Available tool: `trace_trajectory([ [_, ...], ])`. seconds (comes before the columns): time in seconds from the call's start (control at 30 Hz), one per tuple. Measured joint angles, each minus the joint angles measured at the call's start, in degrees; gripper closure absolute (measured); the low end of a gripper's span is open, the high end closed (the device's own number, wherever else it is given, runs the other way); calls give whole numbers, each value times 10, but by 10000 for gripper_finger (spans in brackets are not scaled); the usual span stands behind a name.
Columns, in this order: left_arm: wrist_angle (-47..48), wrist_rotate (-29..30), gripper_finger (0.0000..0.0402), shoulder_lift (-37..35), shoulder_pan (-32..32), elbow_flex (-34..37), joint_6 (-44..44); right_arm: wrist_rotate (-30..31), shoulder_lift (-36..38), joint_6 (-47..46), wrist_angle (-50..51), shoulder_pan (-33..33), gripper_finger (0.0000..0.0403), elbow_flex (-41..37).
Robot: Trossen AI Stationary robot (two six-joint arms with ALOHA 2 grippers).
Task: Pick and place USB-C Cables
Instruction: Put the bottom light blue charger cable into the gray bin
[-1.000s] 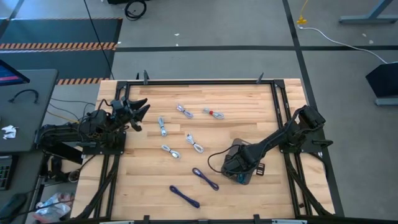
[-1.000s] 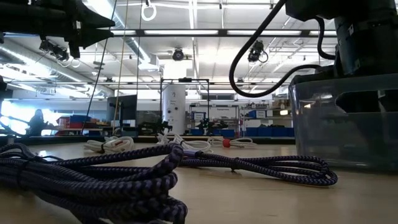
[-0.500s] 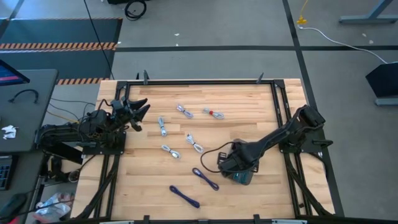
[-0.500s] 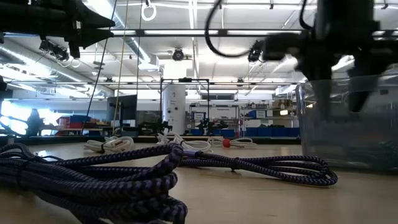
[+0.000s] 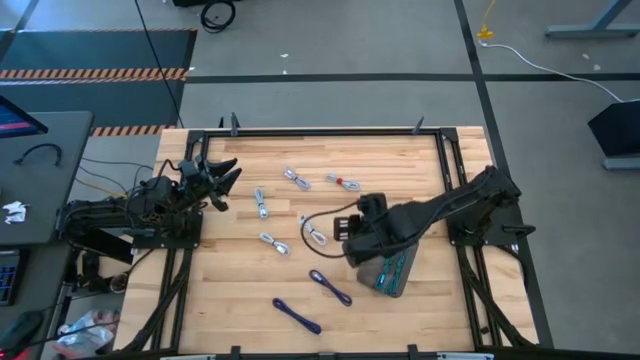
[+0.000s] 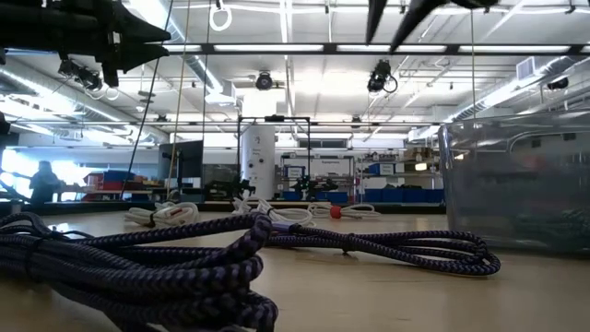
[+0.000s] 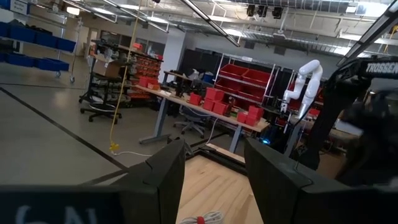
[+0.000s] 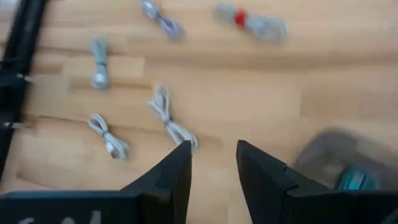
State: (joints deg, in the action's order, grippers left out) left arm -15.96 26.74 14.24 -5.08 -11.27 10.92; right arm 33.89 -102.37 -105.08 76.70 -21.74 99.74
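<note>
Counting seven USB-C Cables lying loose on the table: five pale or teal bundles spread across the middle and far part, among them a red-tipped cable towards the far edge, and two purple cables lying near, well apart from the rest. Seeing at least one teal cable already resting inside the grey tray on the right, and being unable to tell whether more are lying beneath it. Judging the work as being at an early stage, with most bundles waiting to be picked and placed.

Hovering above the table just left of the tray with the right end effector, fingers parted and carrying nothing, pointing towards a white cable in the middle without touching it. Judging that bundle as the likely next pick.

Waiting over the far left part of the table with the left end effector, fingers partly open and empty, well apart from every cable.
</note>
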Motion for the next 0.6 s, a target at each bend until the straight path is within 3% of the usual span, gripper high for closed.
trace_trajectory([
  [0.2,0,0,230,0,0,0,0,9,0,130,-7,25,270,60],
  [0.47,0,0,230,0,0,0,-2,-82,0,274,-137,39,270,70],
  [0.6,0,0,230,0,0,0,-2,-86,0,296,-175,38,270,70],
])
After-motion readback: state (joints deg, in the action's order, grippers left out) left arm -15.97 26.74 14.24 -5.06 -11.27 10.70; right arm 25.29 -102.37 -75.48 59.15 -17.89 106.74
